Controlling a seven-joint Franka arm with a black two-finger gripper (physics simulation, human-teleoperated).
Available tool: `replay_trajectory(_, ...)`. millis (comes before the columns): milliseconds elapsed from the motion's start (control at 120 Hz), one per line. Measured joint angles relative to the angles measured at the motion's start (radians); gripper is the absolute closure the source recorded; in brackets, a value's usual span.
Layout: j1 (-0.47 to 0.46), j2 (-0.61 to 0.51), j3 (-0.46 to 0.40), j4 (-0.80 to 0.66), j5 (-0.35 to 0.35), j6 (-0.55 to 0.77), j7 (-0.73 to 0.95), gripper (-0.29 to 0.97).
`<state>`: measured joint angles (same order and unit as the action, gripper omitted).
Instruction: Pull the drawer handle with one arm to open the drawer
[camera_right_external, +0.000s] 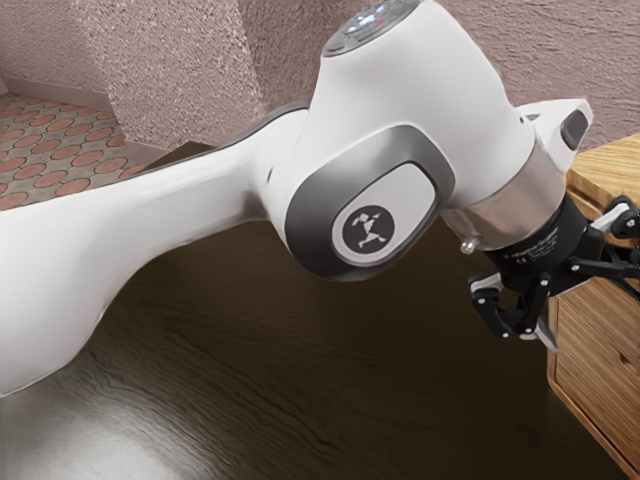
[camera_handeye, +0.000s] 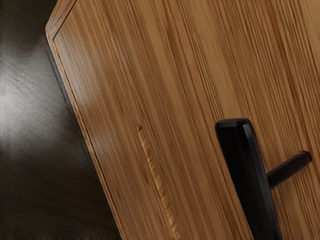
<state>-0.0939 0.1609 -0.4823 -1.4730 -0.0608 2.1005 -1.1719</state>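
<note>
Gripper (camera_right_external: 575, 295) jaws stood spread and empty against the drawer (camera_right_external: 600, 350) at the table's (camera_right_external: 300, 400) exterior-view right edge — the handle (camera_handeye: 247, 180), a bar along the front, lay just beside them.

The surface (camera_right_external: 300, 390) is dark, glossy wood. A light wooden drawer cabinet (camera_right_external: 600, 350) stands on it at the exterior view's right

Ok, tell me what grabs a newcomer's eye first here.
The big white arm reaches in from the exterior view's left, its black gripper close beside a wooden cabinet at that view's right edge. In the wrist view, a black handle stands out from the striped wood drawer front.
</note>
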Motion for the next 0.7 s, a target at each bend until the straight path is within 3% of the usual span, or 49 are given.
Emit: replay_trajectory(700,0.025,-0.319,0.004,-0.343,-0.133,0.119,0.0,0.02)
